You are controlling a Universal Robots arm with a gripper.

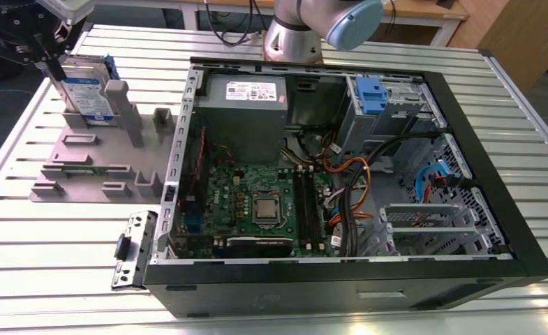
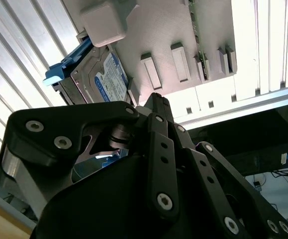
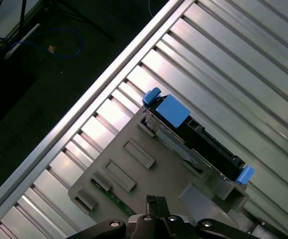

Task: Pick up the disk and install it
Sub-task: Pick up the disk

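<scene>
The disk (image 1: 86, 96) stands on edge in a slot of the grey holder block (image 1: 83, 162) at the exterior view's left, its white-and-blue label facing out and its blue bracket around it. My black gripper (image 1: 54, 70) hangs just in front of the disk, near its top left corner, shut with nothing in it. In the second wrist view the gripper (image 2: 153, 98) points toward the disk (image 2: 103, 74) from close by. In the first wrist view the disk (image 3: 193, 143) appears edge-on with blue tabs at both ends, apart from the gripper (image 3: 153, 201).
An open black computer case (image 1: 497, 174) lies beside the holder, showing the green motherboard (image 1: 255, 202), a grey power-supply box (image 1: 246, 91) and a metal drive cage with a blue latch (image 1: 371, 94). A loose metal bracket (image 1: 134, 248) lies on the slatted aluminium table (image 1: 31, 279).
</scene>
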